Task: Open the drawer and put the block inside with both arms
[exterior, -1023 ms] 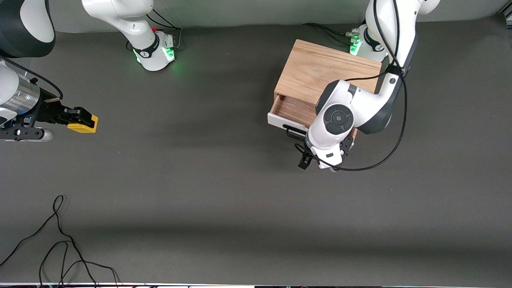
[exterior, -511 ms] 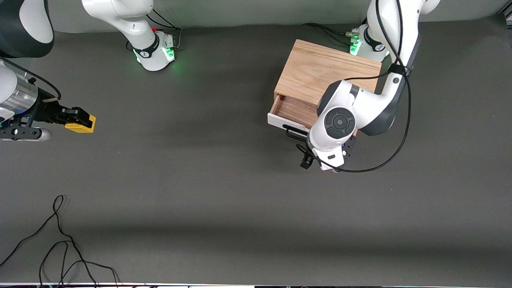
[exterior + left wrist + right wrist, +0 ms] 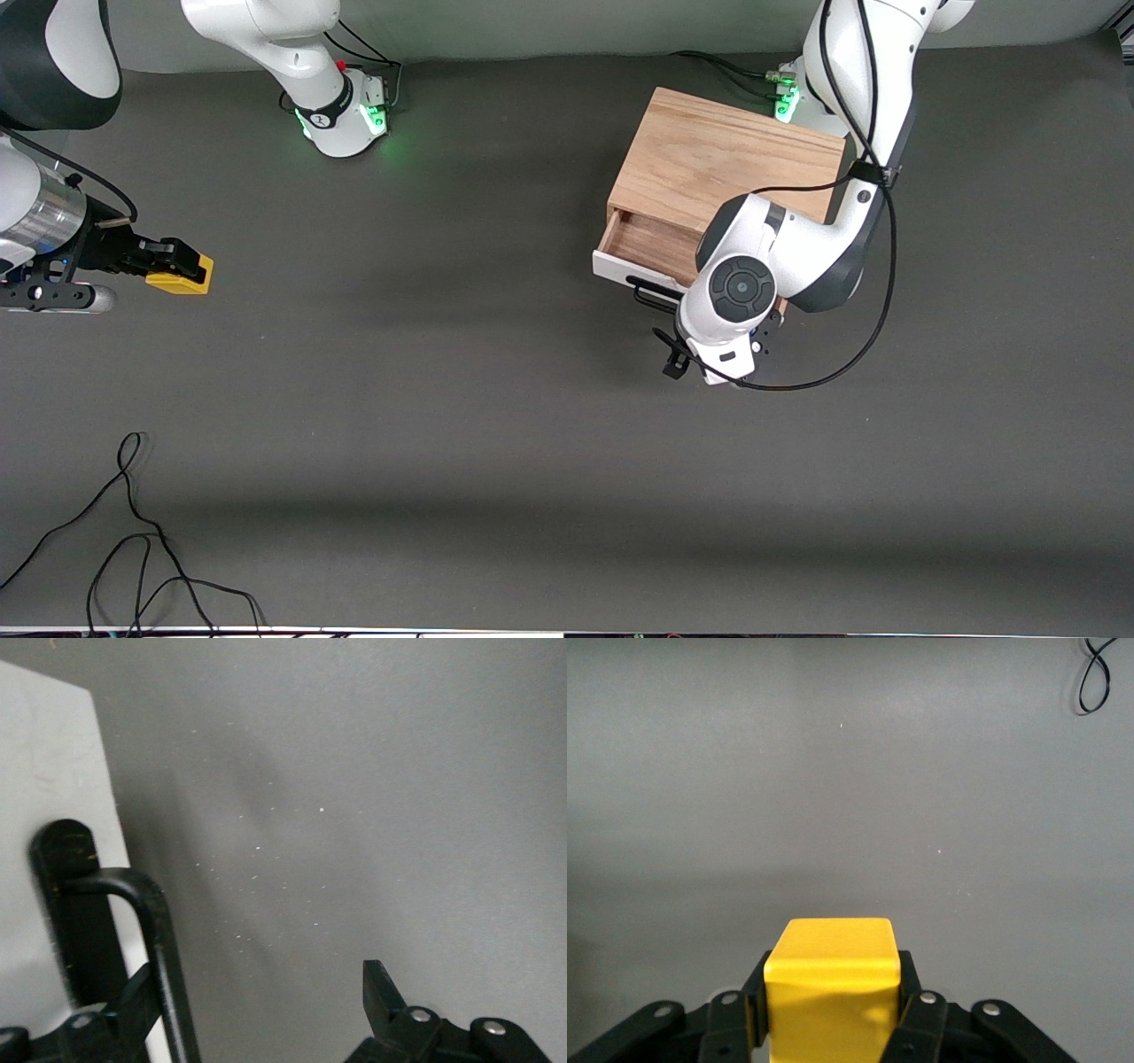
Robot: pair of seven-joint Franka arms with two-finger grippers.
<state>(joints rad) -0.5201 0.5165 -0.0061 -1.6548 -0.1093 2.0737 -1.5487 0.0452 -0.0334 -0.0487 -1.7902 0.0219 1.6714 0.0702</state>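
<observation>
A broad table (image 3: 496, 425) covered in dark grey matte cloth carries a light-wood box cabinet (image 3: 722, 164) toward the left arm's end, two white green-lit robot bases (image 3: 345, 115) along its edge, and a thin black loose cable (image 3: 133, 540) nearest the front camera.

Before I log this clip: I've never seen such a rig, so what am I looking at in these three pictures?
Two white robot arms stand at a dark table. The wide picture comes from a high camera facing them; the other two come from cameras on each arm's wrist.

On the table sits a wooden cabinet with its drawer partly pulled out, and a loose black cable near the front camera.

The right tool, at the right arm's end of the table, is shut on a yellow block.

The left tool is in front of the drawer with its fingers apart, one on each side of the black handle, not gripping it.
</observation>
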